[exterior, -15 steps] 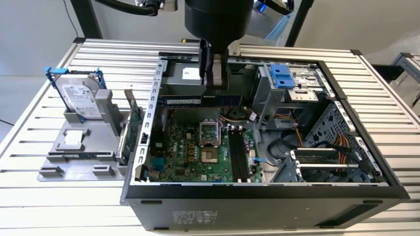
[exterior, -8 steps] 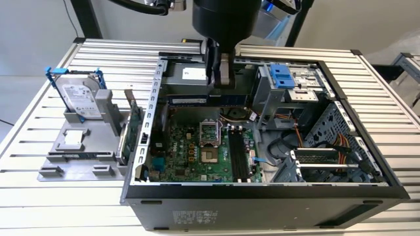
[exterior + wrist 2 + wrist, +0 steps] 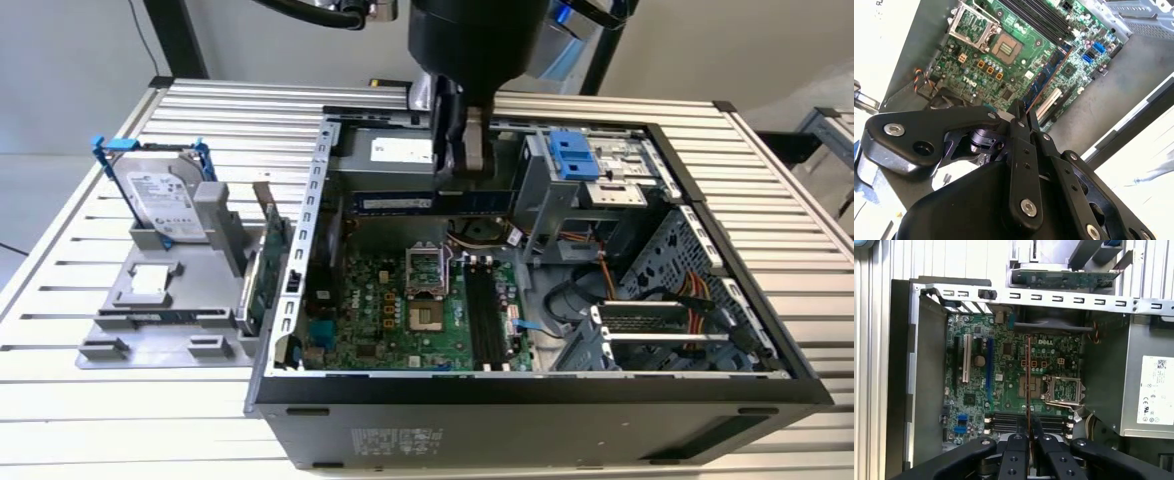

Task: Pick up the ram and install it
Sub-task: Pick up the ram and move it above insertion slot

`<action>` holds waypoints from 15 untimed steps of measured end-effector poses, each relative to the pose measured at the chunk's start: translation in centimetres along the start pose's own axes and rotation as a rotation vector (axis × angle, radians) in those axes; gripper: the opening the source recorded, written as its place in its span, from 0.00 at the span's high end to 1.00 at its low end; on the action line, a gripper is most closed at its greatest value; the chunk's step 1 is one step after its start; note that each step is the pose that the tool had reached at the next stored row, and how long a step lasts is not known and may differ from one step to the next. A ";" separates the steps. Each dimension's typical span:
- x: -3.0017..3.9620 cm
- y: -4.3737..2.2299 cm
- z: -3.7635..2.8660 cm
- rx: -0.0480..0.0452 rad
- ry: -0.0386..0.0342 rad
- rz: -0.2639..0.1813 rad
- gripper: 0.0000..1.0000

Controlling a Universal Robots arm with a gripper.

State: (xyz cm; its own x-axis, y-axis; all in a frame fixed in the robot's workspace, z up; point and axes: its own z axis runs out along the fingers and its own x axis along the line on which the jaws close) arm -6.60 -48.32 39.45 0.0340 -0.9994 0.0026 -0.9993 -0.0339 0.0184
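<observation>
Holding ram (image 3: 400, 203) over open computer case (image 3: 534, 398).
Gripper (image 3: 463, 165) pinches its upper edge, exterior view upper centre; contacts likely left free for memory slots (image 3: 483, 320).

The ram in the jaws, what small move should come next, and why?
Probably turn the wrist a quarter turn. The gripper holds the ram above the open case, lying crosswise to the black memory slots, so it likely cannot seat as held.

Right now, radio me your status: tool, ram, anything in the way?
Tool shut on ram. Ram held above motherboard, crosswise to memory slots, not seated. Path down to slots looks clear.
</observation>
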 end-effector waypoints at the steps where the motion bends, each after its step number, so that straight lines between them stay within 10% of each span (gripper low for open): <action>1: -0.02 -0.12 0.00 0.0000 0.0002 0.000 1.00; 15: -0.28 -1.68 -0.03 0.0000 0.0024 0.000 1.00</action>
State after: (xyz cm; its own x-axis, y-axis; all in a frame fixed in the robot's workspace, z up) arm -4.93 -47.99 39.44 0.0340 -0.9994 0.0050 -0.9993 -0.0339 0.0184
